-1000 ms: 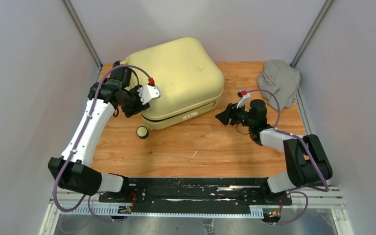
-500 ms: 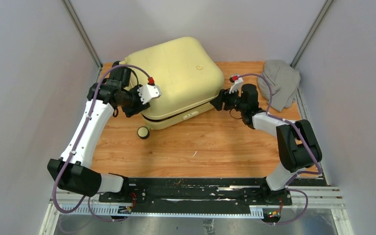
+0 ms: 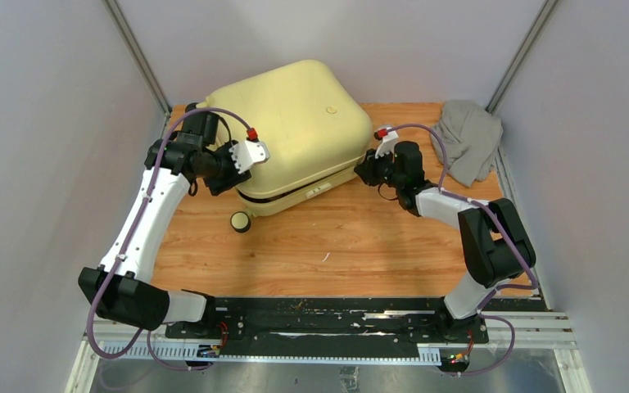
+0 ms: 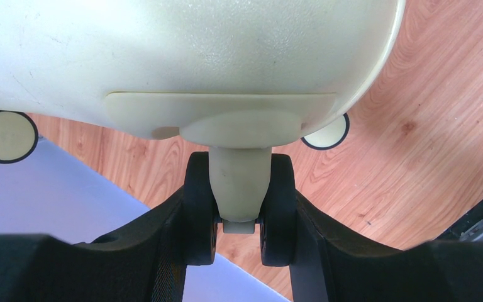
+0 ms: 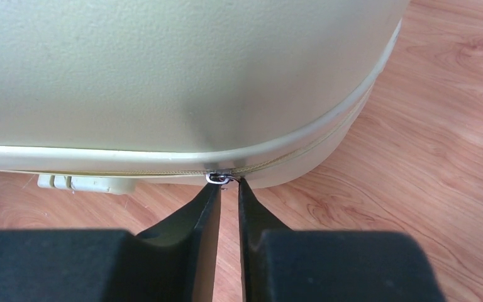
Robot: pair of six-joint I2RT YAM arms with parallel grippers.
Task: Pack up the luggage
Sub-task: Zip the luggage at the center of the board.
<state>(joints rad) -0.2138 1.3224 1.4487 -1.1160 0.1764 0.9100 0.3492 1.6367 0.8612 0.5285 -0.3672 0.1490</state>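
The pale yellow luggage (image 3: 295, 115) lies closed on the wooden table, tilted up a little at its near left corner. My left gripper (image 3: 233, 168) is at that corner, shut on one of the luggage's wheels (image 4: 239, 189), its black fingers (image 4: 163, 251) pressing the twin black tyres from both sides. My right gripper (image 3: 366, 170) is at the luggage's right front corner. Its fingertips (image 5: 209, 195) stand almost together on the small metal zipper pull (image 5: 217, 178) on the zip line of the luggage (image 5: 163, 75).
A grey cloth garment (image 3: 467, 135) lies crumpled at the back right corner of the table (image 3: 336, 246). Another wheel (image 3: 238, 221) of the luggage touches the table near the front left. Grey walls close in on both sides.
My right arm has moved a short way to the luggage's right corner, and its jaws have narrowed onto the zipper pull. The left arm has kept its grip and place.
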